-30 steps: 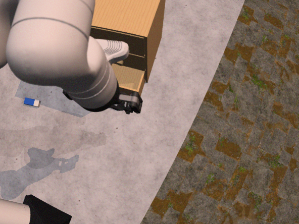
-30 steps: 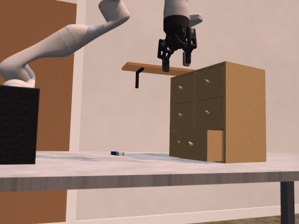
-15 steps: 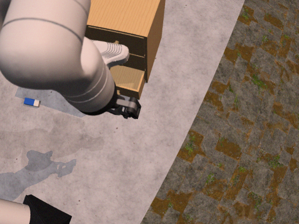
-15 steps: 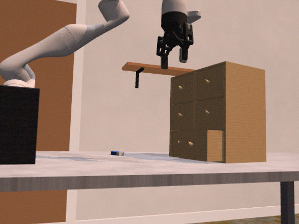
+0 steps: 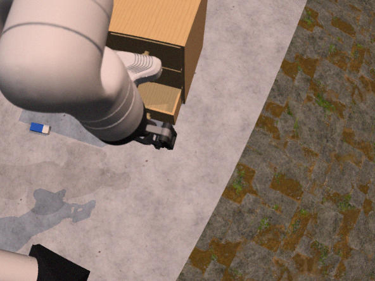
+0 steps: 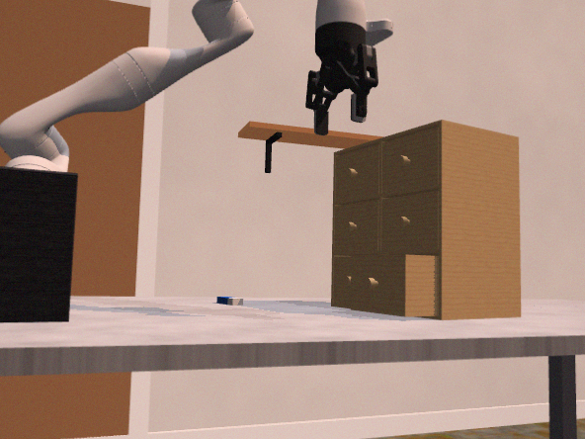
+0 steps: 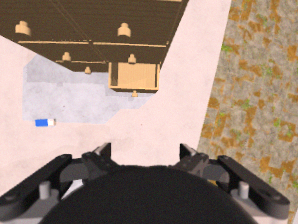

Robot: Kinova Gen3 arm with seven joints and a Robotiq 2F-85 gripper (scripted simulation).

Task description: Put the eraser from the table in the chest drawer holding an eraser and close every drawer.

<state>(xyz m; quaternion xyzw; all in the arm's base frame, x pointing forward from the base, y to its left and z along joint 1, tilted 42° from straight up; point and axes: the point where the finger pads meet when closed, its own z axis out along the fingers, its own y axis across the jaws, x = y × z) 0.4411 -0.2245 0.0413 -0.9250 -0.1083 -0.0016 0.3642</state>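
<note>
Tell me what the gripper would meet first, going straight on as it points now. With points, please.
Probably the table top (image 5: 196, 177) (image 6: 277, 357) (image 7: 150, 124), just in front of the open drawer (image 5: 161, 116) (image 6: 390, 299) (image 7: 120, 90). The gripper (image 5: 168, 139) (image 6: 340, 127) (image 7: 145, 150) points down; depth is unclear, so clearance past the drawer's front is uncertain.

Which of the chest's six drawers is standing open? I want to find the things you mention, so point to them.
The bottom drawer (image 5: 159, 99) (image 6: 420, 286) (image 7: 135, 76) nearest the chest's bare side panel (image 5: 196, 47) (image 6: 480, 222); it alone juts out, while the other five sit closed.
</note>
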